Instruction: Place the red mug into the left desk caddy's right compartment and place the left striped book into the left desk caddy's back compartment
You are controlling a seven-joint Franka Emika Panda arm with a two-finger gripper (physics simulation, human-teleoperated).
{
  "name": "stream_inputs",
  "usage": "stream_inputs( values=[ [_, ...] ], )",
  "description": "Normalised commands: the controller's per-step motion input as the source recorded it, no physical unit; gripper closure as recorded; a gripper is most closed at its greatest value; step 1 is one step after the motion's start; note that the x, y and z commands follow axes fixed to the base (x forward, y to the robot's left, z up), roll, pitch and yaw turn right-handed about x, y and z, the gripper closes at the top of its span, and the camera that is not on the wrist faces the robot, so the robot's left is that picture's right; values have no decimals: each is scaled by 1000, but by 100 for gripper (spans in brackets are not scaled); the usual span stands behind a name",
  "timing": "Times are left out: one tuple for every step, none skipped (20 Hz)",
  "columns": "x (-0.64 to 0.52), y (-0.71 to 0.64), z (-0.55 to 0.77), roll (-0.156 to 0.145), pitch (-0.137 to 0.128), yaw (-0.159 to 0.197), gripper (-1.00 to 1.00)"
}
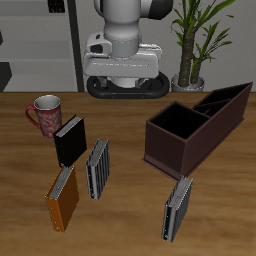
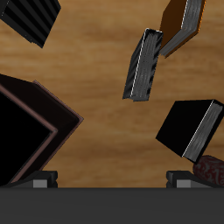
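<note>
Red mug [image 1: 45,112] — upright on desk [image 1: 130,225], touching or just beside black book [image 1: 70,141]; orange book [image 1: 63,198]; striped book [image 1: 97,168]; left desk caddy [image 1: 195,125], nothing visible inside; left striped book [image 1: 179,208], nearer front edge. Jaws — parted, holding nothing, high over the desk. Risk, as judged: descending on the mug may nudge the black book. Gripper largely hidden; mug barely visible from the wrist.

white and grey arm [image 1: 125,25], black-edged gripper [image 1: 125,88]

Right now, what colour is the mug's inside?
White inside the red mug; exterior view shows it best.
</note>
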Motion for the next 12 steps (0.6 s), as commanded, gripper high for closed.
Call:
stream_inputs(
  values=[
    [-356,-13,-99,24,-65,19,-100],
    [-155,-40,-67,-5,-8,-15,-100],
    [-257,43,-175,60,29,-32,-100],
    [-252,-78,-136,68,-44,100,-100],
    [-225,-215,-212,-23,27,-37,-100],
    [-387,-372,-184,-12,-49,66,-100],
    [-65,-123,-55,6,-9,26,-100],
    [-290,-355,-70,-57,-76,-36,-100],
    [-254,-285,-101,21,-20,-28,-100],
    [21,21,3,0,0,0,-100],
    [-401,-899,92,-1,-158,88,-100],
    [53,68,18,0,0,0,-100]
  ],
)
